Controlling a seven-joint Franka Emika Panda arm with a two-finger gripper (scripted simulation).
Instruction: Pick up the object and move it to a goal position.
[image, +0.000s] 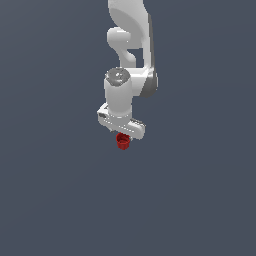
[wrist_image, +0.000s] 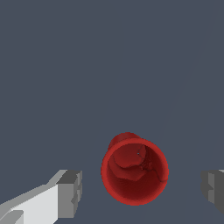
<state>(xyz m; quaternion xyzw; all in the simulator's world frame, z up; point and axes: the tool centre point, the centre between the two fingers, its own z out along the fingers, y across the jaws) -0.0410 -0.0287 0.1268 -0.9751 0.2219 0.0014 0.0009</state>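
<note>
Upright open-rimmed red cup (wrist_image: 134, 171)

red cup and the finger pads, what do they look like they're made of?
Red cup: flat matte red, no glints; could be plastic or glazed clay, since the render gives no texture. Finger pads: dull grey blocks with faint ridges, rubber-like. Gripper body: smooth white, like painted shell.

All I get on my screen apart from the work itself is a flat, plain ground (image: 55, 200) of dark slate blue-grey, filling the exterior view edge to edge with an even tone (no seam, edge or horizon that I can make out). From the wrist camera the same dull surface (wrist_image: 65, 65) fills the background, uniform in colour, with only a few very faint lighter streaks crossing it on one side.
</note>
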